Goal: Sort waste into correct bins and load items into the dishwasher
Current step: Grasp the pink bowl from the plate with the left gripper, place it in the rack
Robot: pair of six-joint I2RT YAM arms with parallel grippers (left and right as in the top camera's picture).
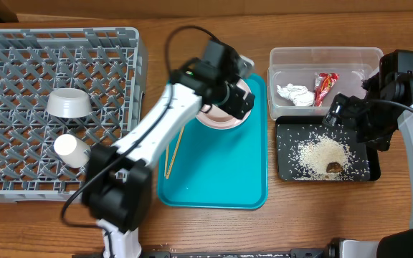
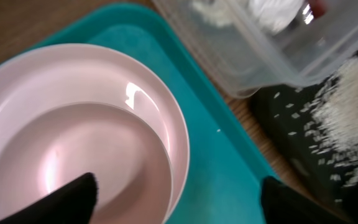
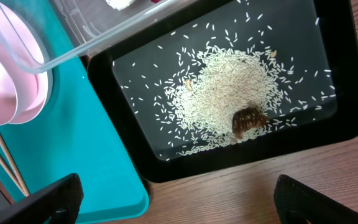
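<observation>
My left gripper (image 1: 241, 100) (image 2: 179, 205) is open over the pink bowl (image 1: 221, 115) (image 2: 73, 137) on the teal tray, one finger inside the rim and one outside. Two chopsticks (image 1: 172, 154) (image 3: 5, 162) lie beside the bowl. My right gripper (image 1: 344, 109) (image 3: 185, 205) is open and empty, high over the black tray (image 1: 285, 172) (image 3: 229, 165), which holds rice (image 1: 321, 152) (image 3: 229, 93) and a brown lump (image 1: 333, 168) (image 3: 248, 121). The clear tub (image 1: 321, 51) (image 2: 260, 68) holds the napkin (image 1: 295, 93) and the wrapper (image 1: 325, 87). The white plate is not clearly in view.
The grey dish rack (image 1: 20, 179) at the left holds a white bowl (image 1: 68, 102) upside down and a white cup (image 1: 70, 149) on its side. The teal tray (image 1: 221, 179) (image 3: 73, 155) lies between the rack and the bins. Bare wood lies in front.
</observation>
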